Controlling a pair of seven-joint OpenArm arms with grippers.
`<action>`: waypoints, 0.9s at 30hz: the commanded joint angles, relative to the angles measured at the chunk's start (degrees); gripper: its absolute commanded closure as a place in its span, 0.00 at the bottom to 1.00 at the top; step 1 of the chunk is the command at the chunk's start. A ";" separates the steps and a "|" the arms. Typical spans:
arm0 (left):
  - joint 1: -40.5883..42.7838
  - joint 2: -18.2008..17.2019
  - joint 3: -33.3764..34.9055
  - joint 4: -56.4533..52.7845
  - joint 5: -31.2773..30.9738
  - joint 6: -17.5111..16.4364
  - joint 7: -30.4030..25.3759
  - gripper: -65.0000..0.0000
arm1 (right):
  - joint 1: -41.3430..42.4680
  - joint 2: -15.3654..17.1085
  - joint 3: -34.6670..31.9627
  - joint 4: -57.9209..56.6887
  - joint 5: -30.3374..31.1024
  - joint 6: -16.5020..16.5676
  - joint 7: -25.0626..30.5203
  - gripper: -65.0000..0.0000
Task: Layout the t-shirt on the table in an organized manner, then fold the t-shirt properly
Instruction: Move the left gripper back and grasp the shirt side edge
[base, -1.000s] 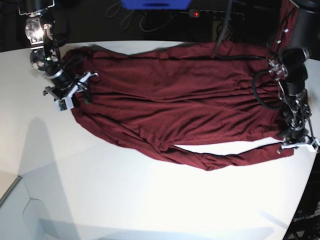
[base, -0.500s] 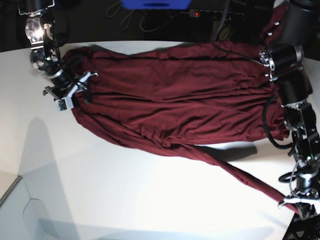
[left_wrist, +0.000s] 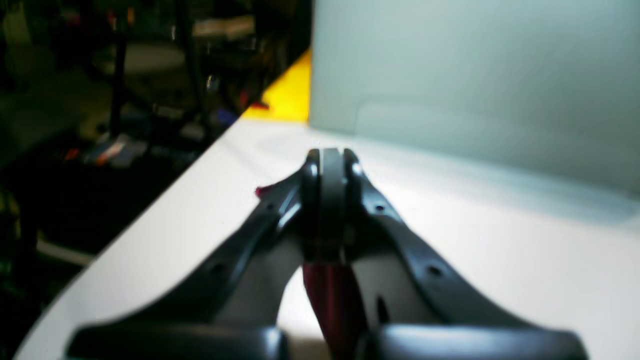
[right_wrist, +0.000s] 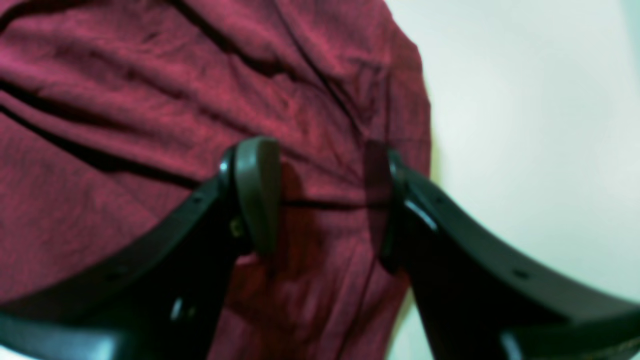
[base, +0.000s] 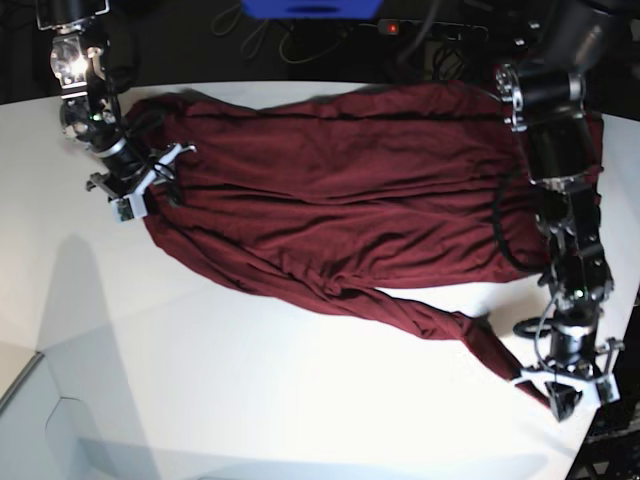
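The dark maroon t-shirt (base: 340, 190) lies rumpled across the far half of the white table (base: 300, 400). One twisted strip of it runs to the front right. My left gripper (base: 560, 388) is shut on the end of that strip near the table's front right edge. In the left wrist view the left gripper (left_wrist: 330, 165) pinches maroon cloth (left_wrist: 332, 300) between its closed fingers. My right gripper (base: 150, 182) stands open at the shirt's left edge. In the right wrist view the right gripper (right_wrist: 320, 200) has its fingers apart over the t-shirt (right_wrist: 150, 100).
A blue object (base: 310, 8) and a power strip with a red light (base: 392, 27) sit behind the table. A grey panel (left_wrist: 475, 75) and a yellow surface (left_wrist: 285, 95) stand beyond the table's edge, with dark clutter off its left side in the left wrist view.
My left gripper has moved from the shirt's right side toward the front edge, then slightly inward, dragging a strip of the shirt with it. The right arm has not moved.
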 joint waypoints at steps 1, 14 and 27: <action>-0.66 -1.14 -0.69 0.22 -0.22 -0.20 -1.79 1.00 | -0.01 0.55 0.23 0.26 -0.23 -0.13 -1.55 0.57; 20.43 -2.54 -13.34 8.93 -17.19 -0.20 -1.62 1.00 | 0.34 -0.33 0.06 0.26 -0.23 -0.13 -1.55 0.57; 36.26 1.59 -9.48 27.12 -26.42 -0.20 7.26 1.00 | 0.61 -0.68 0.06 0.26 -0.23 -0.13 -1.55 0.57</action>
